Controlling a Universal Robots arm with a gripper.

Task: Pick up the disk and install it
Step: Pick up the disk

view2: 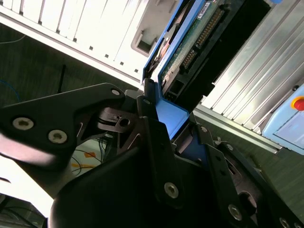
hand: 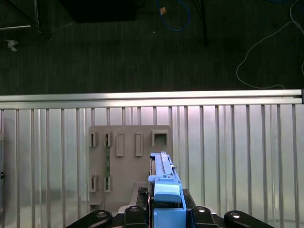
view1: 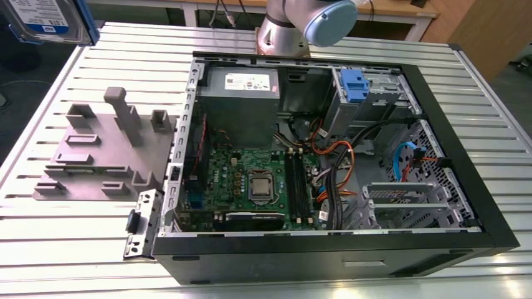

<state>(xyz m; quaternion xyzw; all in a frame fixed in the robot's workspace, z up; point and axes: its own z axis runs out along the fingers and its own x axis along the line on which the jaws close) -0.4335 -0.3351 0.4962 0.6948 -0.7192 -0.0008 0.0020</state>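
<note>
The disk (view2: 190, 42) is picked up, its blue bracket clamped in the gripper (view2: 168, 118) above the grey fixture (hand: 128, 161). Installing it in the open computer case (view1: 332, 255) remains.

Diffuse overhead light fills the exterior view, leaving sheen on the table (view1: 75, 249) and shadow inside the computer case (view1: 291, 265); in the second wrist view the table slats blow out to white glare behind the near-black gripper (view2: 168, 111), and in the first wrist view the floor (hand: 142, 47) is dim.
</note>
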